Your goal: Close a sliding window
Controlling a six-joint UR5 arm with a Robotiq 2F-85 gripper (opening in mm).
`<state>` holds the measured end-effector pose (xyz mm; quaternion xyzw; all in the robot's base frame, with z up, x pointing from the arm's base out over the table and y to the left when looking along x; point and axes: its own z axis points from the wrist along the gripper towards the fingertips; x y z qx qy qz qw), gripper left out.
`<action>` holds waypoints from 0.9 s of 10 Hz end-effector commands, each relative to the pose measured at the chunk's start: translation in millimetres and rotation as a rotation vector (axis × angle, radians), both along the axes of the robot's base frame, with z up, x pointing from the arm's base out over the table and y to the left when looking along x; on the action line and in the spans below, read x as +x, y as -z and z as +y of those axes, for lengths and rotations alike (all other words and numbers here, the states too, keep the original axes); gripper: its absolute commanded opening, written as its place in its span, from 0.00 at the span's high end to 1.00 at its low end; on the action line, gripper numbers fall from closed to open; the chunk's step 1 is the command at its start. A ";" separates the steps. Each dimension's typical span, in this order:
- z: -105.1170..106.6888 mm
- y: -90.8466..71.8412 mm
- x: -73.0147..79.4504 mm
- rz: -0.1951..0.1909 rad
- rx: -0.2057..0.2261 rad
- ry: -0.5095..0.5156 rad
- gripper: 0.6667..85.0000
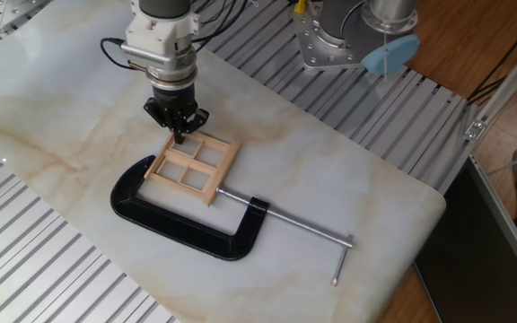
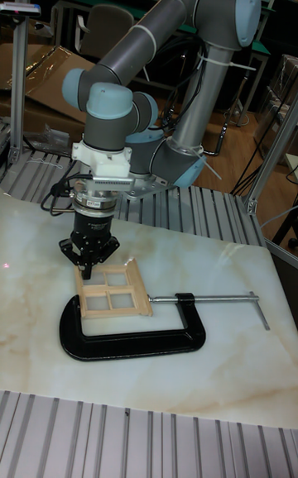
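The sliding window is a small pale wooden frame with four panes, lying flat on the marble slab. A black C-clamp holds it between its jaw and its long steel screw. My gripper points straight down with its fingertips together, at the window's far left edge; the tips look to touch the frame. In the tall fixed view the gripper stands over the upper left corner of the window, above the clamp.
The slab rests on a ribbed metal bench. My own arm's base and a blue part stand at the back right. The slab's right edge drops to the wooden floor.
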<state>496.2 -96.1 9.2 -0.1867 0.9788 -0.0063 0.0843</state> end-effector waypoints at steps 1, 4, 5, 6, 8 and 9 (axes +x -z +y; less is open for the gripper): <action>0.1 -2.2 0.3 0.003 0.003 0.019 1.00; 12.5 -4.7 -2.1 0.016 0.038 0.084 1.00; 17.5 -5.9 -2.7 0.017 0.054 0.117 1.00; 15.6 -6.7 -3.7 0.020 0.049 0.117 1.00; 18.5 -9.3 -7.2 0.033 0.060 0.130 1.00; 16.9 -12.6 -9.9 0.045 0.049 0.132 1.00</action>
